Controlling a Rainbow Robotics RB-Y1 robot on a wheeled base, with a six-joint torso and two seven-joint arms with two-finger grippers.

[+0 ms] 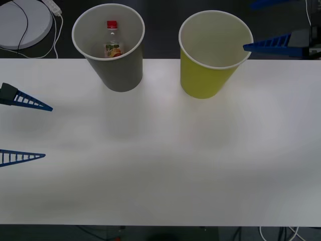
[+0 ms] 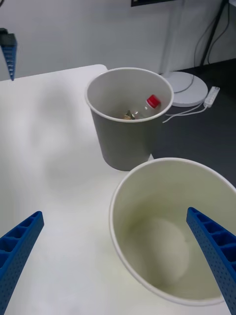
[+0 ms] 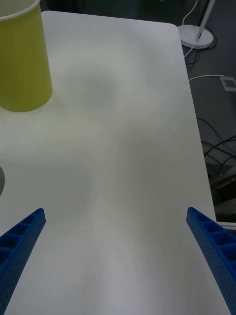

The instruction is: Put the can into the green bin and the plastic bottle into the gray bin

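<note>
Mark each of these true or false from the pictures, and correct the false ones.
1. The plastic bottle lies inside the gray bin. True.
2. The green bin holds a can. False: the right wrist view looks straight into it and its inside is bare.
3. The right gripper hangs above the green bin with open jaws. True.
4. The left gripper is shut on the bottle. False: its jaws are open and hold nothing, over the white table on the robot's left.
5. The gray bin has tipped over. False: both bins stand upright on the table.
</note>
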